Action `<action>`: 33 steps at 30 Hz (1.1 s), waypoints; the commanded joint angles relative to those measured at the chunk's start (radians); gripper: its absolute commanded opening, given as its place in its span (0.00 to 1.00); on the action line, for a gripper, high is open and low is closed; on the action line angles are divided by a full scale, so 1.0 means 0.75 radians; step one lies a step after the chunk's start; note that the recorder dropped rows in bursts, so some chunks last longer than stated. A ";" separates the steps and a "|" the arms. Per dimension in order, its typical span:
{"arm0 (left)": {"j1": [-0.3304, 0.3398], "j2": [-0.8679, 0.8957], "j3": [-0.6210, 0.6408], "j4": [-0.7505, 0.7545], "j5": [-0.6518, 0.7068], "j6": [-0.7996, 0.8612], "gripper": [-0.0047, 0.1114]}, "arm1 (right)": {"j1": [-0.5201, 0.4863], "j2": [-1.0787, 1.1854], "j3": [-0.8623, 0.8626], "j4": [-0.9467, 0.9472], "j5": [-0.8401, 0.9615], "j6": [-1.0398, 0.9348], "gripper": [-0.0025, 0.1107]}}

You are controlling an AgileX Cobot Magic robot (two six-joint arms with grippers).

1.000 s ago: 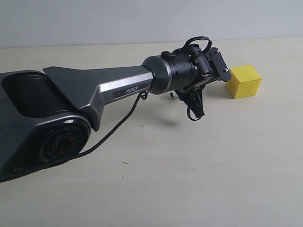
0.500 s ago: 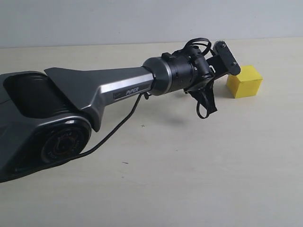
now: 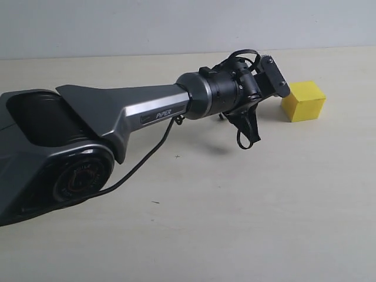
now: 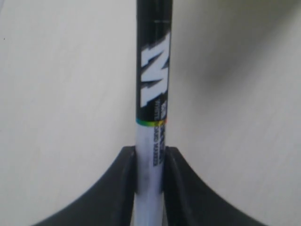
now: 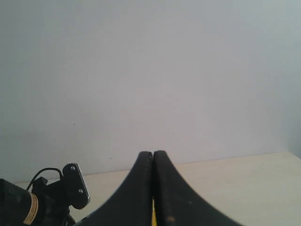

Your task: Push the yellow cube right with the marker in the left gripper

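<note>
The yellow cube sits on the table at the right of the exterior view. My left gripper hovers just left of the cube, with a small gap between them. In the left wrist view this gripper is shut on the marker, whose white barrel is pinched between the fingers while its black labelled part points out over the table. The marker cannot be made out in the exterior view. My right gripper is shut with its fingers pressed together. A thin yellow sliver shows behind them.
The long grey and black left arm stretches from the lower left across the pale table, trailing a black cable. A plain wall closes the back. The left arm's wrist appears low in the right wrist view.
The left gripper swung up and right toward the cube half a second ago, then came back slightly left and down. The cube has not moved.
</note>
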 commanded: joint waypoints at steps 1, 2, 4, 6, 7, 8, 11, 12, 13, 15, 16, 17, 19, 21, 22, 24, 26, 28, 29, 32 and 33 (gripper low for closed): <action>0.002 0.034 -0.028 -0.013 -0.076 -0.025 0.04 | -0.004 -0.009 0.007 -0.006 -0.001 -0.003 0.02; 0.002 0.041 -0.046 -0.013 -0.079 -0.029 0.04 | -0.004 -0.009 0.007 -0.006 -0.001 -0.003 0.02; 0.002 0.050 -0.087 -0.013 -0.079 -0.029 0.04 | -0.004 -0.009 0.007 -0.006 -0.001 -0.006 0.02; 0.002 0.050 -0.118 -0.015 -0.074 -0.032 0.04 | -0.004 -0.009 0.007 -0.006 -0.001 -0.006 0.02; 0.002 0.050 -0.131 -0.015 -0.066 -0.034 0.04 | -0.004 -0.009 0.007 -0.006 -0.001 -0.006 0.02; 0.002 0.050 -0.145 -0.023 -0.055 -0.034 0.04 | -0.004 -0.009 0.007 -0.006 -0.001 -0.006 0.02; 0.002 0.050 -0.149 -0.023 -0.027 -0.028 0.04 | -0.004 -0.009 0.007 -0.003 -0.001 -0.004 0.02; -0.001 0.050 -0.149 -0.020 -0.016 -0.028 0.04 | -0.004 -0.009 0.007 -0.003 -0.001 -0.004 0.02; -0.001 0.050 -0.149 -0.017 -0.003 -0.028 0.04 | -0.004 -0.009 0.007 -0.003 -0.001 -0.004 0.02; -0.001 0.036 -0.149 -0.012 0.032 -0.028 0.04 | -0.004 -0.009 0.007 -0.003 -0.001 -0.004 0.02; -0.001 0.028 -0.149 -0.005 0.057 -0.028 0.04 | -0.004 -0.009 0.007 -0.003 -0.001 -0.004 0.02; -0.001 0.016 -0.149 -0.001 0.078 -0.028 0.04 | -0.004 -0.009 0.007 -0.003 -0.001 -0.004 0.02; -0.001 -0.020 -0.149 0.010 0.140 -0.035 0.04 | -0.004 -0.009 0.007 -0.003 -0.001 -0.007 0.02; -0.001 -0.059 -0.149 0.007 0.216 -0.051 0.04 | -0.004 -0.009 0.007 -0.006 -0.001 -0.007 0.02; -0.001 -0.083 -0.149 0.007 0.261 -0.058 0.04 | -0.004 -0.009 0.007 -0.006 -0.001 -0.007 0.02; 0.001 -0.128 -0.149 0.007 0.344 -0.065 0.04 | -0.004 -0.009 0.007 -0.006 -0.001 -0.007 0.02; 0.009 -0.169 -0.149 -0.001 0.412 -0.074 0.04 | -0.004 -0.009 0.007 -0.006 -0.001 -0.004 0.02; 0.017 -0.215 -0.146 -0.039 0.472 -0.093 0.04 | -0.004 -0.009 0.007 -0.006 -0.001 -0.004 0.02; 0.017 -0.233 -0.135 -0.052 0.485 -0.093 0.04 | -0.004 -0.009 0.007 -0.006 -0.001 -0.004 0.02; 0.012 -0.279 -0.096 -0.062 0.533 -0.093 0.04 | -0.004 -0.009 0.007 -0.006 -0.001 -0.007 0.02; 0.007 -0.289 -0.082 -0.062 0.555 -0.093 0.04 | -0.004 -0.009 0.007 -0.006 -0.001 -0.007 0.02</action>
